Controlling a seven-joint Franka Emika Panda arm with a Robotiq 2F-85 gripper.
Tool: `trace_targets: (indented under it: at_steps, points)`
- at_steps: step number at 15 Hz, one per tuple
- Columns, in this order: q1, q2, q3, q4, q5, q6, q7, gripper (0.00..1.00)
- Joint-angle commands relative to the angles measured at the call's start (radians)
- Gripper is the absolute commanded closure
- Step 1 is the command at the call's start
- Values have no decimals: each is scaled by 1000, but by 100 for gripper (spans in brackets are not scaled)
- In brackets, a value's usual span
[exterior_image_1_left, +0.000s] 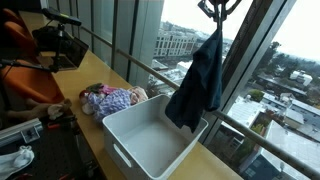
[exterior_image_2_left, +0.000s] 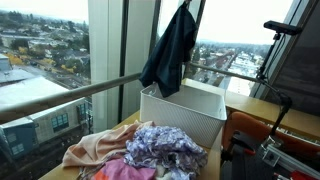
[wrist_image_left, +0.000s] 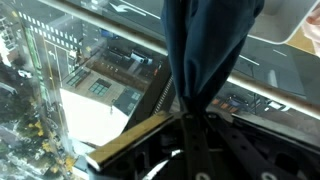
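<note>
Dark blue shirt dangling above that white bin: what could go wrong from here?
The dark blue shirt hangs close to the far rim of the white bin. If it were let go here, it might drape over the edge or land outside. The fingers seem to pinch only a narrow bunch of cloth, so it could slip out early.

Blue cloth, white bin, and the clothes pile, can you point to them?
blue cloth (exterior_image_1_left: 200, 85), in an exterior view, middle of the hanging fabric.
white bin (exterior_image_1_left: 175, 155), in an exterior view, its outer wall.
clothes pile (exterior_image_2_left: 150, 150), in an exterior view, the flowery top piece.
</note>
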Motion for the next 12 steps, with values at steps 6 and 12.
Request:
trace_targets:
  at_steps: [6,12]
  points:
    - [12,-155,-6,-65,1,-19,-21,99]
    - [20,-178,5,-134,0,-7,-29,99]
